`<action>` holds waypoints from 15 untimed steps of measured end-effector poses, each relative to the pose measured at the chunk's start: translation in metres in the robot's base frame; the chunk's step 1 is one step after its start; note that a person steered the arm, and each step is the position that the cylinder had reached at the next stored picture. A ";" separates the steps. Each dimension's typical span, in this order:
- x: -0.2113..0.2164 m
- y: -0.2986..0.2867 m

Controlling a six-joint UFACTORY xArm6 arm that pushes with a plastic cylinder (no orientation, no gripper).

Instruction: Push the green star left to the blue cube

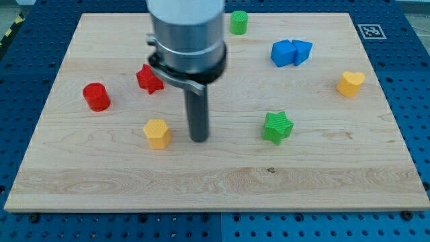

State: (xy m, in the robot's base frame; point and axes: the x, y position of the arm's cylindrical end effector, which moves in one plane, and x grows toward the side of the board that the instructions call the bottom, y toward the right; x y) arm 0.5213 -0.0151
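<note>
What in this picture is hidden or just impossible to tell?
- Red star: its right edge is covered by the arm's metal collar.
- The arm above the collar: cut off by the view's top.
- Two blue blocks: they sit touching; the right one's shape is unclear.
- My tip: whether it touches the board cannot be judged.

The wooden board (316, 168) is pale tan with fine grain streaks. On it sit a green star (277, 127), a green cylinder (238, 22), a blue cube (283, 53) touching a blue wedge-like block (302, 51), a red star (149, 79), a red cylinder (97, 96), a yellow hexagon (157, 133) and a yellow heart (350, 83). My tip (199, 139) is dark grey.
</note>
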 end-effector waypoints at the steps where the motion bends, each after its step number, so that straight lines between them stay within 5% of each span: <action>1: 0.026 0.058; 6: 0.039 0.152; 10: -0.006 0.147; 12: 0.029 0.142; 15: -0.044 0.121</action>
State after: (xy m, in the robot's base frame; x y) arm 0.4776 0.1058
